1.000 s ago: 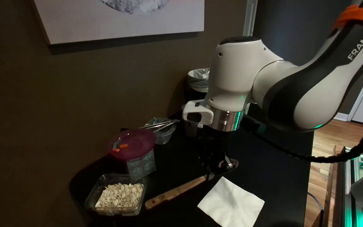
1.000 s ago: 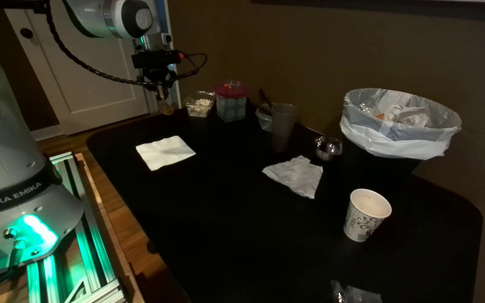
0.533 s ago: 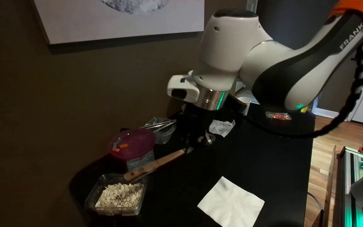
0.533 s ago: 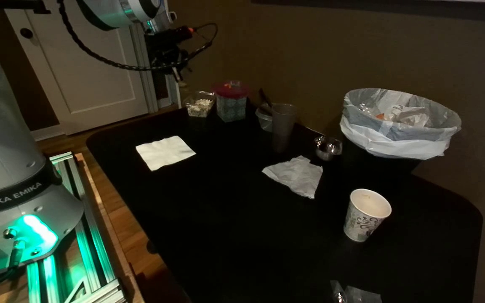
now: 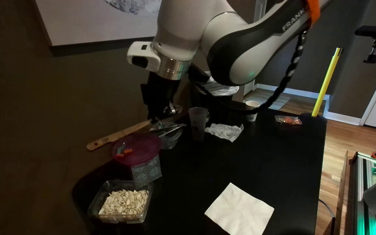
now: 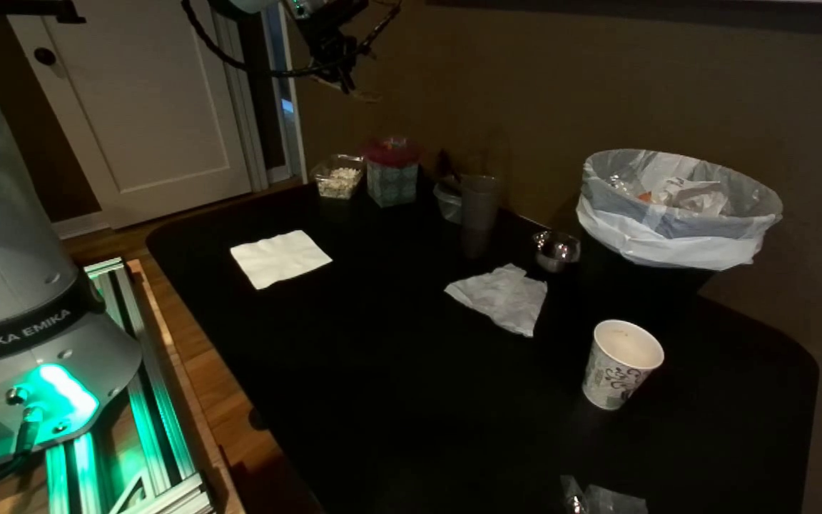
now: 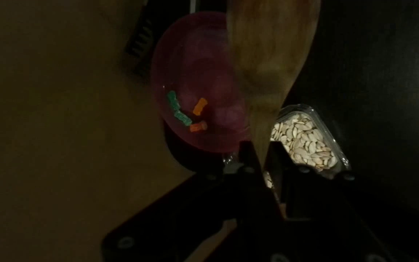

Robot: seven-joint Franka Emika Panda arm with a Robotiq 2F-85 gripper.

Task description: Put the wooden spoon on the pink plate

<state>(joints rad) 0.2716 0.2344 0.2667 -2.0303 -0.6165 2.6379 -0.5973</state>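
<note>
My gripper is shut on the wooden spoon, with its fingertips pinching the neck below the wide bowl in the wrist view. In an exterior view the gripper holds the spoon in the air, its handle slanting down behind and above the pink plate. The plate sits on a patterned box and carries several green and orange candies; it also shows in the wrist view, partly covered by the spoon. In an exterior view the gripper is above and left of the plate.
A clear tub of pale seeds stands beside the patterned box. A clear bowl with utensils and a tall cup stand behind the plate. A white napkin lies on the black table. The wall is close by.
My gripper has risen and moved toward the wall with the spoon in it. The spoon went from low beside the napkin, past the seed tub, to above and behind the plate.
</note>
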